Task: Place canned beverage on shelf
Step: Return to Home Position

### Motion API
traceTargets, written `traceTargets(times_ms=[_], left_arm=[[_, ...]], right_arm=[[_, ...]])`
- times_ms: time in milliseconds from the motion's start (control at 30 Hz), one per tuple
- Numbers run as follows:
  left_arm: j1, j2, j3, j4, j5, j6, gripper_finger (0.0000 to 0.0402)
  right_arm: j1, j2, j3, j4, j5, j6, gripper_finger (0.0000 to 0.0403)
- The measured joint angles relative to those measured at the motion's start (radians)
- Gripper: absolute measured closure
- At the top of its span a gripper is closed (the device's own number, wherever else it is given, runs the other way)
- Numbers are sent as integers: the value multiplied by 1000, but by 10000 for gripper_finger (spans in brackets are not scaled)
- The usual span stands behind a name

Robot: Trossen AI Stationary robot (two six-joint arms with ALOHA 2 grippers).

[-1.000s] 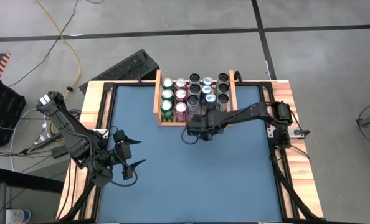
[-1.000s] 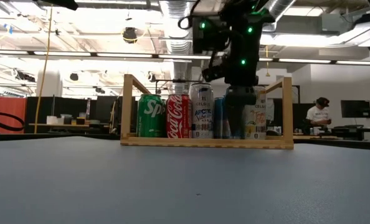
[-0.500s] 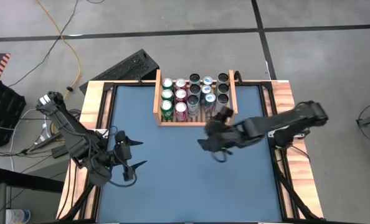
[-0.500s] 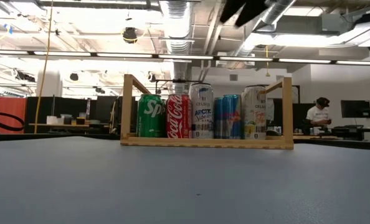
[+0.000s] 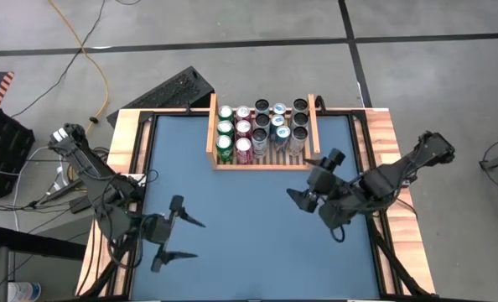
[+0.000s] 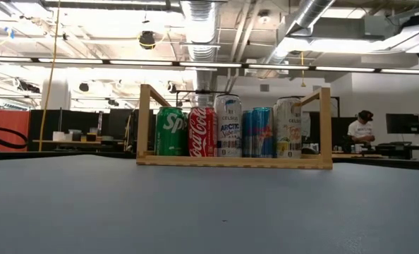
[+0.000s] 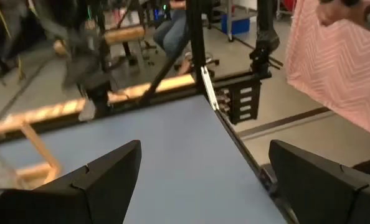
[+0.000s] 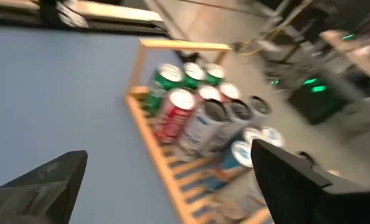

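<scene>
The shelf (image 5: 210, 126) is a light-wood tray at the table's far middle. Several canned beverages (image 5: 261, 130) stand upright in it in rows. In the low view its front row (image 6: 223, 134) shows a green, a red, a white, a blue and a pale can behind the front rail (image 6: 234, 162). My right gripper (image 5: 313, 179) hovers open above the blue tabletop, near and right of the shelf. Its wrist view looks at the cans (image 8: 197, 112). My left gripper (image 5: 182, 239) hovers open over the near left of the table, with nothing between its fingers (image 7: 104, 180).
A wooden border (image 5: 123, 143) and black frame rails (image 5: 368, 180) edge the blue tabletop. A black keyboard-like object (image 5: 178, 88) lies on the floor beyond the far left corner. A person (image 6: 357, 130) sits far behind the table. Pink cloth (image 7: 341, 62) hangs beyond the table edge.
My right gripper has risen from the shelf's front row of cans. It has swung toward the table's right and near edges, turning as it went and leaving the low view. All the cans stay upright. My left gripper has tipped upward, rolled and drifted a little toward the near edge.
</scene>
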Motion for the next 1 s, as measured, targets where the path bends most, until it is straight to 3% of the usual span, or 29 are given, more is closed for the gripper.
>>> traceTargets(times_ms=[167, 333, 500, 633, 733, 800, 900, 1000], left_arm=[[54, -1, 0, 45, 35, 88, 60], [127, -94, 0, 16, 199, 75, 60], [180, -275, 0, -118, 303, 39, 60], [200, -420, 0, -164, 186, 21, 60], [200, -493, 0, -191, 75, -9, 60], [200, -527, 0, -234, 35, -57, 60], [200, -562, 0, -338, 27, -54, 60], [200, -592, 0, -392, 57, -36, 60]], right_arm=[[42, -50, -227, 63, 62, 115, 129], [102, -163, -406, 248, 63, 218, 129], [142, -255, -400, 399, 146, 95, 129], [161, -337, -321, 412, 194, -81, 129], [175, -401, -290, 391, 138, -210, 129], [180, -440, -288, 400, 105, -197, 129], [182, -496, -291, 358, -10, -245, 129], [159, -575, -340, 435, -145, -293, 129]])
